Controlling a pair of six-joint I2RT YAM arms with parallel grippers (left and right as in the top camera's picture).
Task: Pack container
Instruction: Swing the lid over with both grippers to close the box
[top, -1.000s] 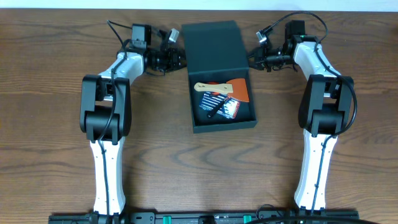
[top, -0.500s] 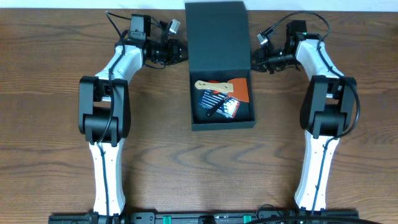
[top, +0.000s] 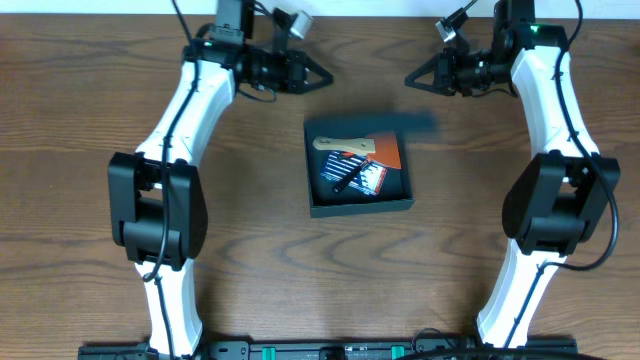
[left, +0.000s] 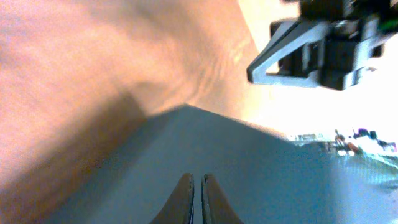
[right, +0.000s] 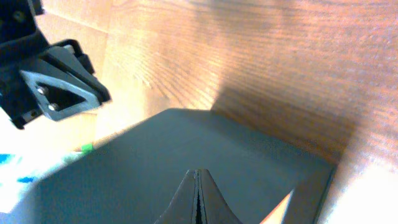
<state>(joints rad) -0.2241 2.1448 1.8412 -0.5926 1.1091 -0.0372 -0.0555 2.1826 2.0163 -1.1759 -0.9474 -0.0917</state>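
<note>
The container (top: 360, 207), a dark teal-grey box, lies open at the table's middle. It holds a wooden-handled tool (top: 340, 143), an orange card (top: 386, 150) and a black striped packet (top: 352, 172). Its flap lid (top: 405, 123) shows only as a blurred dark strip at the box's back edge. My left gripper (top: 328, 76) and right gripper (top: 410, 79) are both shut, raised behind the box, tips facing each other. In the left wrist view the shut fingers (left: 193, 180) hang over the lid's teal face (left: 261, 168). The right wrist view shows the same (right: 197, 174), above the lid (right: 143, 155).
The brown wooden table (top: 90, 200) surrounds the box. The right gripper shows in the left wrist view (left: 311, 50), and the left gripper in the right wrist view (right: 56, 87). The table's far edge runs close behind both arms.
The lid stood open behind the box; now it is swinging toward closed and blurs over the back edge. Both grippers rose and moved back from the lid's sides.
</note>
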